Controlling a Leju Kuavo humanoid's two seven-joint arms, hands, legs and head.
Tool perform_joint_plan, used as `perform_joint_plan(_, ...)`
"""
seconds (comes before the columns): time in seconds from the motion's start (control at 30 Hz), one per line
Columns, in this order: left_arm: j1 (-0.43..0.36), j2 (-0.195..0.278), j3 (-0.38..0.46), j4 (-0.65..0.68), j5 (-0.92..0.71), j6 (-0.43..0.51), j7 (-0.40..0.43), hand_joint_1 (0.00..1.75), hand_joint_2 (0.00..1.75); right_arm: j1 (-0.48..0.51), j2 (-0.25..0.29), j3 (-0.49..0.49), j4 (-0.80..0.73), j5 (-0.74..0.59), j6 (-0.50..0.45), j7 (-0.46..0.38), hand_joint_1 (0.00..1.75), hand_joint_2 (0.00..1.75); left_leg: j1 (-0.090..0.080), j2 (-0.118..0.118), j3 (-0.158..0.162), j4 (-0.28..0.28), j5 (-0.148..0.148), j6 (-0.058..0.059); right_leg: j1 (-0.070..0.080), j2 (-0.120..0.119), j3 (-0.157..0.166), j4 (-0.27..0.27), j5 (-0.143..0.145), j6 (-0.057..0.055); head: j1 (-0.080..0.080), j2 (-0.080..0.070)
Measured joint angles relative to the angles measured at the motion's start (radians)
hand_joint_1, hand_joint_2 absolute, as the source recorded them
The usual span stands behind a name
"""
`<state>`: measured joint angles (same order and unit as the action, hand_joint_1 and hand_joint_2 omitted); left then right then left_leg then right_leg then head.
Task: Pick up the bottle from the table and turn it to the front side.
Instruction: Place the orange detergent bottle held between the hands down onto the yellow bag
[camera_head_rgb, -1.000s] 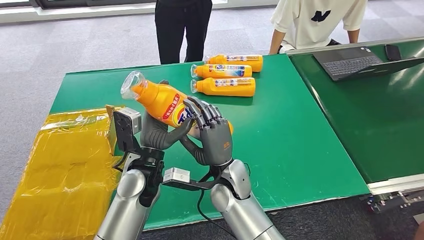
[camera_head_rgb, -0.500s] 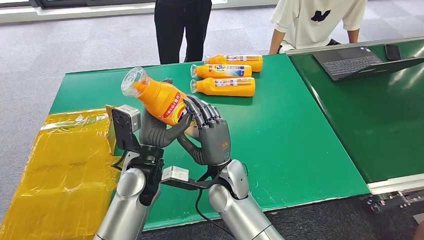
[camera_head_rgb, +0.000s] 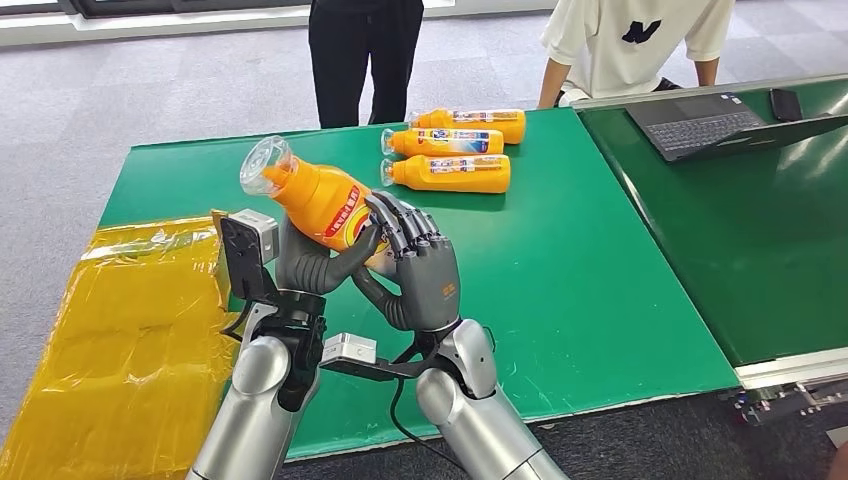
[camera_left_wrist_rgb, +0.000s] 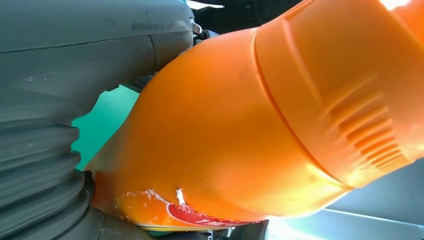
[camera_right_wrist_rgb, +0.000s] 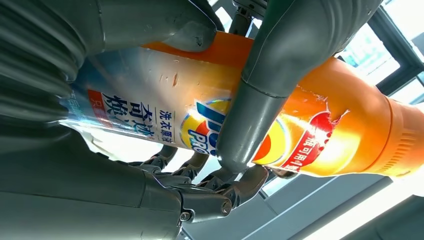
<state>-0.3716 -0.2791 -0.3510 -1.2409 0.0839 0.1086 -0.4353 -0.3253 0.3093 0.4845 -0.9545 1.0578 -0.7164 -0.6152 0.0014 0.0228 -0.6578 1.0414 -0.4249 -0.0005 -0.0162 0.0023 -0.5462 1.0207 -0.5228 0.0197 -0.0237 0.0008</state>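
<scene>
The orange plastic detergent bottle (camera_head_rgb: 322, 201) with a clear cap and a red, blue and white label is tilted, cap up and away from the robot, above the near left part of the green table (camera_head_rgb: 560, 270). The left robot hand (camera_head_rgb: 312, 262) cradles it from beneath; the right robot hand (camera_head_rgb: 420, 270) curls its fingers over the label. Three more orange bottles (camera_head_rgb: 455, 145) lie side by side at the table's far edge.
</scene>
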Motion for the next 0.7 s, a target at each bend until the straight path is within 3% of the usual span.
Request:
perform_joint_plan(0.1, -0.001, 0.0, 0.0, 0.0, -0.006, 0.0, -0.004, 1.75, 1.75, 0.0, 0.0, 0.0, 0.0, -0.016, 0.0, -0.012, 0.12, 1.75, 0.0, 0.0, 0.0, 0.0, 0.0, 0.0, 0.0, 0.0, 0.0, 0.0, 0.0, 0.0, 0.0, 0.0)
perform_joint_plan(0.13, -0.003, 0.0, 0.0, 0.0, -0.011, 0.0, -0.007, 1.75, 1.75, 0.0, 0.0, 0.0, 0.001, -0.025, 0.001, -0.019, 0.0, 1.75, 0.0, 0.0, 0.0, 0.0, 0.0, 0.0, 0.0, 0.0, 0.0, 0.0, 0.0, 0.0, 0.0, 0.0)
perform_joint_plan(0.5, -0.019, 0.0, -0.004, -0.003, -0.058, 0.002, -0.015, 1.75, 1.75, 0.0, 0.0, -0.002, 0.002, 0.007, 0.004, -0.033, 0.0, 1.75, 0.0, 0.0, 0.0, 0.0, 0.0, 0.0, 0.0, 0.0, 0.0, 0.0, 0.0, 0.0, 0.0, 0.0)
perform_joint_plan(0.7, -0.02, 0.003, -0.008, -0.024, -0.202, 0.077, -0.011, 1.75, 1.75, 0.005, 0.0, -0.008, -0.028, 0.095, 0.006, -0.006, 0.0, 1.75, 0.0, 0.0, 0.0, 0.0, 0.0, 0.0, 0.0, 0.0, 0.0, 0.0, 0.0, 0.0, 0.0, 0.0)
